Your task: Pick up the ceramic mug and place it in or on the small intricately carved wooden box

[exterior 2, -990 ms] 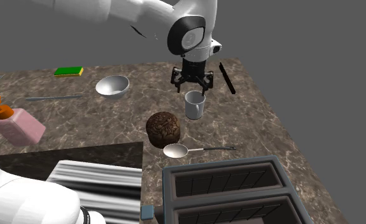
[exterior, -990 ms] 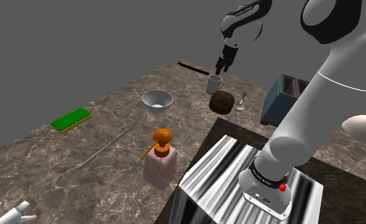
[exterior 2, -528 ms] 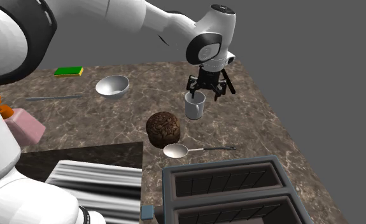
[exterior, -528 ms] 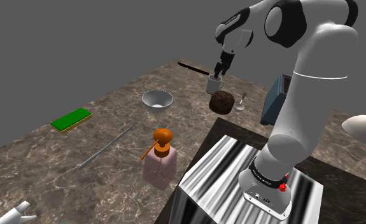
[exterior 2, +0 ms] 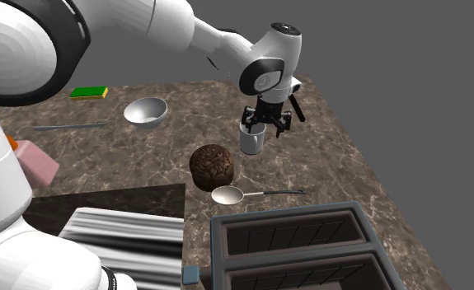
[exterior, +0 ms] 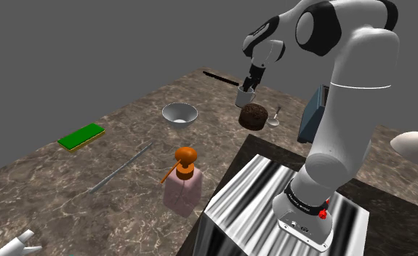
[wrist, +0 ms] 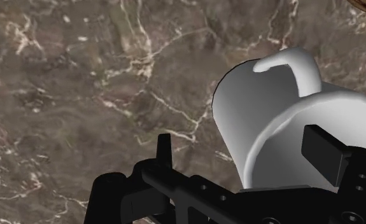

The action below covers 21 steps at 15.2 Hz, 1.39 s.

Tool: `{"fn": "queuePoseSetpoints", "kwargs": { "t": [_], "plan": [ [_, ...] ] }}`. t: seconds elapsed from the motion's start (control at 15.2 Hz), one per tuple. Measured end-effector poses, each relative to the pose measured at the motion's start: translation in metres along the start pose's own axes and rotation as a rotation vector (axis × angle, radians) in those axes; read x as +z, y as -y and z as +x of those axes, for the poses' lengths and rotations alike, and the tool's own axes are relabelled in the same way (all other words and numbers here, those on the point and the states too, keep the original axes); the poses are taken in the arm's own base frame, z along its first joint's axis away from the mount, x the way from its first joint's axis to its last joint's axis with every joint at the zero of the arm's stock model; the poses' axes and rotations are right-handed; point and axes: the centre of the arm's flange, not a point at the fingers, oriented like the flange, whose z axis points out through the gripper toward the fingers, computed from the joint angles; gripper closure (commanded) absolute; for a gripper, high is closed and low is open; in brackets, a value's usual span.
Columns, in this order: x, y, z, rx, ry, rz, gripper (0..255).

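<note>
In the shoulder view, a counter (exterior: pixel 69 174) of dark brown marble with pale veins runs away toward the upper right, with flat grey behind it on every side. The white mug (exterior: pixel 245 96) stands upright near the far edge, just beside the dark, rounded box (exterior: pixel 253 116). The gripper (exterior: pixel 249 83) hangs at the mug's rim. How far it is open cannot be told from here. Also on the marble are a bowl (exterior: pixel 179 114), a green sponge (exterior: pixel 81 136), a thin rod (exterior: pixel 120 169), a pink bottle (exterior: pixel 182 188) with an orange pump, a spoon (exterior: pixel 275 118), a black stick (exterior: pixel 220 76) and a toaster (exterior: pixel 316 116). The striped stand (exterior: pixel 258 189) sits at lower right.

In the second exterior view, the same veined counter (exterior 2: pixel 326 156) ends in a straight edge at the right, with plain grey beyond. The mug (exterior 2: pixel 252 140) stands between the box (exterior 2: pixel 212 166) and the stick (exterior 2: pixel 294 103), near the box but apart from it. The gripper (exterior 2: pixel 265 123) is down at the rim. The spoon (exterior 2: pixel 237 195) lies just in front of the box, and the toaster (exterior 2: pixel 293 239) is at the bottom edge. The bowl (exterior 2: pixel 145 110), sponge (exterior 2: pixel 89 92), rod (exterior 2: pixel 70 126) and bottle (exterior 2: pixel 33 163) lie toward the left.

In the wrist view, the gripper (wrist: pixel 245 159) is spread wide and holds nothing. One of its fingers (wrist: pixel 164 151) stands outside the mug (wrist: pixel 264 108), with bare marble (wrist: pixel 79 76) between them. The other is over the mug's mouth, and the handle points away from the gripper.
</note>
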Motion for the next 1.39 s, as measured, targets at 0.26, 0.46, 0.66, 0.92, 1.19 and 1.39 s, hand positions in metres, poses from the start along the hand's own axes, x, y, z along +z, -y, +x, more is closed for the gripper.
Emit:
{"fn": "queuePoseSetpoints", "kwargs": {
  "t": [0.26, 0.46, 0.66, 0.92, 1.19, 1.39],
  "plan": [
    [0.001, 0.0, 0.0, 0.0, 0.0, 0.0, 0],
    [0.001, 0.0, 0.0, 0.0, 0.0, 0.0, 255],
    [0.001, 0.0, 0.0, 0.0, 0.0, 0.0, 255],
    [0.0, 0.0, 0.0, 0.0, -0.001, 0.0, 255],
    [-0.006, 0.0, 0.001, 0.0, 0.0, 0.0, 255],
    [-0.02, 0.001, 0.002, 0.0, 0.0, 0.0, 255]
  ]
}}
